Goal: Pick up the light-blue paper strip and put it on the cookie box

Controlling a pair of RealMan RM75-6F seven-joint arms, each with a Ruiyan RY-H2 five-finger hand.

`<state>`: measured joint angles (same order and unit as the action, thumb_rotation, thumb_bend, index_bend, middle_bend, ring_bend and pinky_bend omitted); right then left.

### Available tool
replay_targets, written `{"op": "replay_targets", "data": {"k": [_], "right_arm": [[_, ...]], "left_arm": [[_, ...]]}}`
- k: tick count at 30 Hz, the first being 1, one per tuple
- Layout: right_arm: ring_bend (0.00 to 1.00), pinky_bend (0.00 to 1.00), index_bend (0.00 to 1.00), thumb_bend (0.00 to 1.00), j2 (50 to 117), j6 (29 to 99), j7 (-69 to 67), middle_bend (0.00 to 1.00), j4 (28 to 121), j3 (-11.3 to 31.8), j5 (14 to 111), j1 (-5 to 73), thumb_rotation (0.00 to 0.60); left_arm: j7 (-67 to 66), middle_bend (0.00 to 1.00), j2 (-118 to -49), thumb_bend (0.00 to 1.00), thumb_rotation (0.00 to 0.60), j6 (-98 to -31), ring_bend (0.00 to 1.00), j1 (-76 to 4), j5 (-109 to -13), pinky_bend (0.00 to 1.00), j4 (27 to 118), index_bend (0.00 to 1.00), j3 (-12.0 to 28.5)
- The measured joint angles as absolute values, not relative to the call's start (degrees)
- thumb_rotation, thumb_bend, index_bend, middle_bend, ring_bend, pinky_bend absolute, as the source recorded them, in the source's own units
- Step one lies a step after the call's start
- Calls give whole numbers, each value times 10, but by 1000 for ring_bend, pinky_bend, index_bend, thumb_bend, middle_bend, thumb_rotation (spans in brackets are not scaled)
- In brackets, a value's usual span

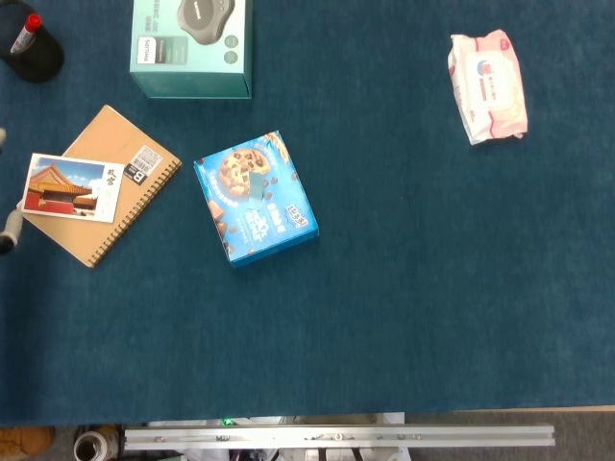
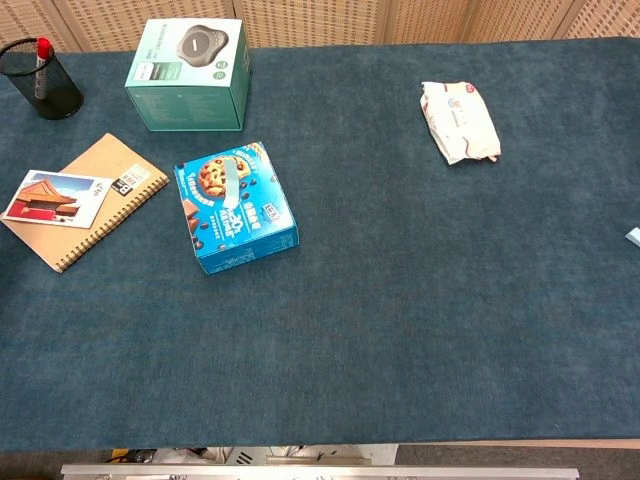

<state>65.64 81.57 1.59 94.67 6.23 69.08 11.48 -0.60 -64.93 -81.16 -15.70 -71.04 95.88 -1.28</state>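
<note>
Now your big blue table (image 2: 420, 330) holds the cookie box (image 1: 274, 226). The light-blue paper strip (image 1: 256, 188) lies on its lid with one end sticking up, so that job looks done. A black cup (image 2: 55, 100) holds a red-capped pen (image 2: 40, 60). Your left robot hand (image 1: 8, 230) just peeks in at the edge, so I cannot tell if it is open. Your right robot hand is out of sight.

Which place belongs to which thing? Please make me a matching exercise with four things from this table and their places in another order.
Things:
1. paper strip
2. postcard
3. red-capped pen
4. wipes pack

Places:
a. lying on the notebook
b. standing in the black mesh cup
c. alone on the far right side of the table
d. lying on top of the cookie box

Pairs: 1-d, 2-a, 3-b, 4-c
</note>
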Motion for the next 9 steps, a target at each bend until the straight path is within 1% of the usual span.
{"op": "replay_targets", "data": {"k": [4,9], "right_arm": [[250,373,148,199,650,820,11,355,962,57,689,98,600],[250,373,148,200,624,810,0,356,996,57,680,86,600]], "left_arm": [[-30,220,-657,345,600,-835,181,-131,-720,278,966,99,-19],[-33,220,-669,345,600,-854,181,-112,-740,277,968,99,-22]]}}
